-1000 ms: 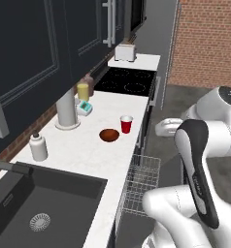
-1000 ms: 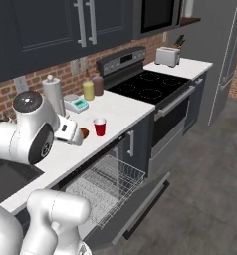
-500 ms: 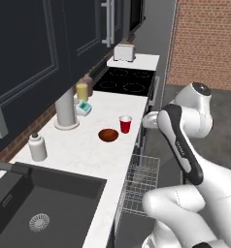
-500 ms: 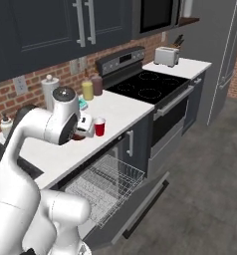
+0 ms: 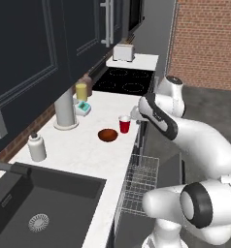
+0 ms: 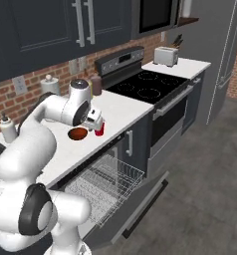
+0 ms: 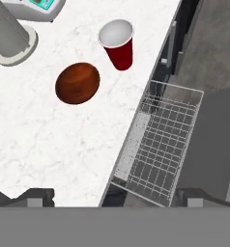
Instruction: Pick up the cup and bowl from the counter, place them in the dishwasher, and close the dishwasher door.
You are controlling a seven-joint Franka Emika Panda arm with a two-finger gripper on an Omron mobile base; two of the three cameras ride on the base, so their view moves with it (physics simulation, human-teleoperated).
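While the gripper point(image 6: 95, 119) hangs above the bench point(image 5: 83, 155) near its front edge, its fingers point(image 7: 37, 197) stand spread wide with nothing between them. Below them the cup point(image 7: 118, 43) stands upright on the white stone, mouth up, close to the front edge. Just beside it, apart and not touching, lies the bowl point(image 7: 78, 82), a little further in from the edge. From the base cameras the cup point(image 5: 124, 124) and bowl point(image 5: 108, 135) sit between the grey cylinder point(image 5: 65, 110) and the open dishwasher, whose wire rack point(image 7: 160, 144) is pulled out under the bench edge with the dishwasher door point(image 6: 140, 199) folded down.

By its look the cup is thin-walled and light; it would probably flex if squeezed hard and tip if nudged. Its taper suggests taking hold across the upper wall, where a slip downward would wedge it tighter, or pinching the rim with one finger inside. The bowl seems stiffer and heavier, smooth and likely slippery. It is too shallow to take across its width, so a pinch on the rim looks best.
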